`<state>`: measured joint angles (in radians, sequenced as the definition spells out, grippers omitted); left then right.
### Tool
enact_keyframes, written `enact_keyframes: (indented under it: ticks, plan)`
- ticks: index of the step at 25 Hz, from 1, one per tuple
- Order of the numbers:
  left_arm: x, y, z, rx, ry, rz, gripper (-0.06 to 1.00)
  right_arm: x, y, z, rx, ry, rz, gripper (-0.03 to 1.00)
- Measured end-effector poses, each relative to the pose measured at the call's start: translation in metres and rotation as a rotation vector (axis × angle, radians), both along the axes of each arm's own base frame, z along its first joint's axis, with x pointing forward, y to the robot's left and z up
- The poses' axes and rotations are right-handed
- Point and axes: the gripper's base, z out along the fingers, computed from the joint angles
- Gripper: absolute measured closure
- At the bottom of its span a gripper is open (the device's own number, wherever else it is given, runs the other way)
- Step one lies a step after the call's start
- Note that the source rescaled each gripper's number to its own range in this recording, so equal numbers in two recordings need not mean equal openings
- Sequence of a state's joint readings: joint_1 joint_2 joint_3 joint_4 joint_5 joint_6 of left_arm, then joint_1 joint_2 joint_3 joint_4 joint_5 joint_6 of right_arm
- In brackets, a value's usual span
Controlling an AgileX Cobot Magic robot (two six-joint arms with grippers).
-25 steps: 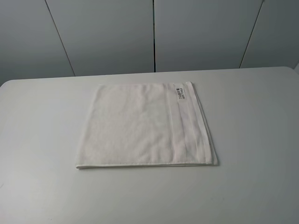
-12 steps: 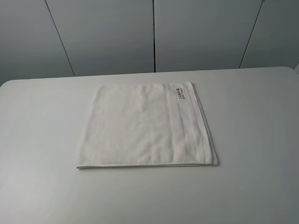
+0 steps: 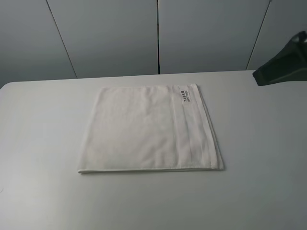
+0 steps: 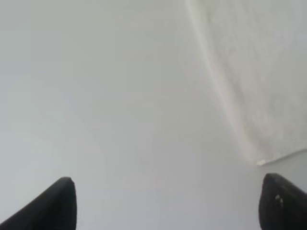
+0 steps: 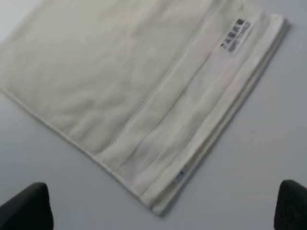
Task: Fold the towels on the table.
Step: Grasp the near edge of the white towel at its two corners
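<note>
The white towel (image 3: 148,129) lies flat and folded on the table (image 3: 43,143), with its border band and small label (image 3: 185,96) along its right side. A dark part of my right arm (image 3: 283,64) shows at the far right edge, above the table and away from the towel. My left gripper does not show in the exterior high view. In the left wrist view my left gripper (image 4: 172,206) is open and empty over bare table (image 4: 96,96), beside a towel corner (image 4: 254,72). In the right wrist view my right gripper (image 5: 158,206) is open and empty above the towel (image 5: 134,81) and its label (image 5: 235,34).
Grey wall panels (image 3: 158,33) stand behind the table's far edge. The table has rounded corners, and bare tabletop surrounds the towel on all sides.
A dark part of my right arm has come into the exterior high view at the far right. The towel has not moved.
</note>
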<state>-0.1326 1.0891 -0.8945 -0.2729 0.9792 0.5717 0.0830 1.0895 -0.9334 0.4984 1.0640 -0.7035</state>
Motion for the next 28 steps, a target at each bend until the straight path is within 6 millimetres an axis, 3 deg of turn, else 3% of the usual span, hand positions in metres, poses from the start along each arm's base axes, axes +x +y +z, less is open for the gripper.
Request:
enact_keyframes:
  ticks: [10,15,20,28]
  plan:
    - [0.037,-0.066,-0.061,0.208,0.086,-0.446,-0.04,0.037,0.044,-0.063,-0.168,0.169,0.239,-0.03]
    - [0.036,-0.105,-0.100,0.361,0.142,-0.715,-0.04,0.043,0.070,-0.096,-0.268,0.232,0.398,-0.03]
    - [0.027,-0.133,-0.137,0.439,0.229,-0.875,-0.04,0.042,0.093,-0.129,-0.353,0.305,0.520,-0.03]
    - [0.019,-0.149,-0.175,0.483,0.344,-0.954,-0.04,0.046,0.100,-0.141,-0.385,0.282,0.545,-0.03]
